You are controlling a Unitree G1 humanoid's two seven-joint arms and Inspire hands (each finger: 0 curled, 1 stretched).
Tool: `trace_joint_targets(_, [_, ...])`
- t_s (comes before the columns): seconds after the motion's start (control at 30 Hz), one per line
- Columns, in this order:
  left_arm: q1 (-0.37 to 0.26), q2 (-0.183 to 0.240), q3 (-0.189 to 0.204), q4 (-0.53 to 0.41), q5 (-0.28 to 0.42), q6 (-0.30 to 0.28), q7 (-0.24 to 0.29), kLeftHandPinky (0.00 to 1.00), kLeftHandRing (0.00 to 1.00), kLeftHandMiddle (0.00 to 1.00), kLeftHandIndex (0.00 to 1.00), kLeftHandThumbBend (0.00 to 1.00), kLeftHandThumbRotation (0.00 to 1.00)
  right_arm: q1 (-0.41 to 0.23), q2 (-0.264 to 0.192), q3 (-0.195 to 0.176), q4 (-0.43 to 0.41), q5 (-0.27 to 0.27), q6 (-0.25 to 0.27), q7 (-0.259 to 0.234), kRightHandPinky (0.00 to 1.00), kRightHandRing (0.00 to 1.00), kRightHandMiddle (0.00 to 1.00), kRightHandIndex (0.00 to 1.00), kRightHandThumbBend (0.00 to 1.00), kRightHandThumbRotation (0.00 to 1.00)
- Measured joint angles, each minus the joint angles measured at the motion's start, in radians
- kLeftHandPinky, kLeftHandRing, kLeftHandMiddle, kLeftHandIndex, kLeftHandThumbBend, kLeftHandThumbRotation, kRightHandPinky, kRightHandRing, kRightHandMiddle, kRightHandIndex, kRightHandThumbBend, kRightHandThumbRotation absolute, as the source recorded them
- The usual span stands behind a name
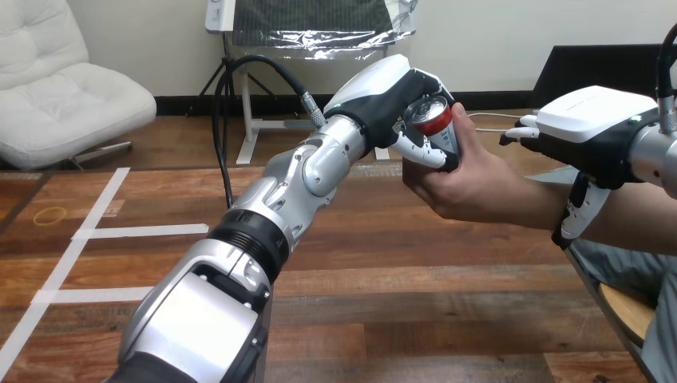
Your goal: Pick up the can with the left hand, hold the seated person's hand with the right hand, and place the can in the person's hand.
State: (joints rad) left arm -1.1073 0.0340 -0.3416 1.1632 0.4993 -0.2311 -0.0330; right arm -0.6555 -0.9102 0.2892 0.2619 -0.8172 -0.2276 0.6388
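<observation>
1. The left hand (383, 92) is wrapping curled fingers round the can (432, 118), keeping it raised well above the counter (415, 271), level with the person's hand (471, 187).
2. The person's hand is cupping the can from below, so both are gripping it.
3. The right hand (595, 132) is hovering open above the person's forearm (543, 199), thumb hooking down.

The can (432, 120) is partly disappearing behind fingers of the left hand (383, 94) and the person's hand (467, 187). At 3 o'clock the right hand (595, 132) is covering the person's forearm (536, 203), its arm running off that edge.
</observation>
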Motion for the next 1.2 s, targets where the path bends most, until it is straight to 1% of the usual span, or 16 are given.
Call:
trace_joint_targets(0.3, [0.000,0.019,-0.002,0.000,0.007,-0.022,-0.003,0.49,0.56,0.62,0.63,0.61,0.00,0.000,0.000,-0.001,-0.010,0.007,0.017,0.019,0.95,1.00,1.00,0.96,0.84,0.22])
trace_joint_targets(0.53, [0.000,0.045,-0.003,0.000,0.021,-0.042,-0.017,0.50,0.57,0.63,0.64,0.60,0.00,0.003,-0.003,-0.004,-0.020,0.020,0.022,0.032,0.95,1.00,1.00,0.97,0.83,0.22])
trace_joint_targets(0.73, [0.000,0.071,-0.003,0.000,0.021,-0.053,-0.034,0.51,0.58,0.63,0.64,0.59,0.01,0.008,-0.006,-0.012,-0.034,0.027,0.036,0.049,0.95,1.00,1.00,0.97,0.83,0.20])
trace_joint_targets(1.0, [0.001,0.117,-0.002,-0.001,0.020,-0.072,-0.042,0.51,0.58,0.62,0.63,0.58,0.03,0.027,-0.025,-0.024,-0.065,0.036,0.050,0.056,0.93,0.99,1.00,0.96,0.83,0.18])
trace_joint_targets(1.2, [0.005,0.167,0.009,-0.006,0.015,-0.076,-0.051,0.53,0.59,0.62,0.64,0.58,0.06,0.043,-0.042,-0.036,-0.084,0.045,0.059,0.056,0.92,0.99,1.00,0.96,0.83,0.17])
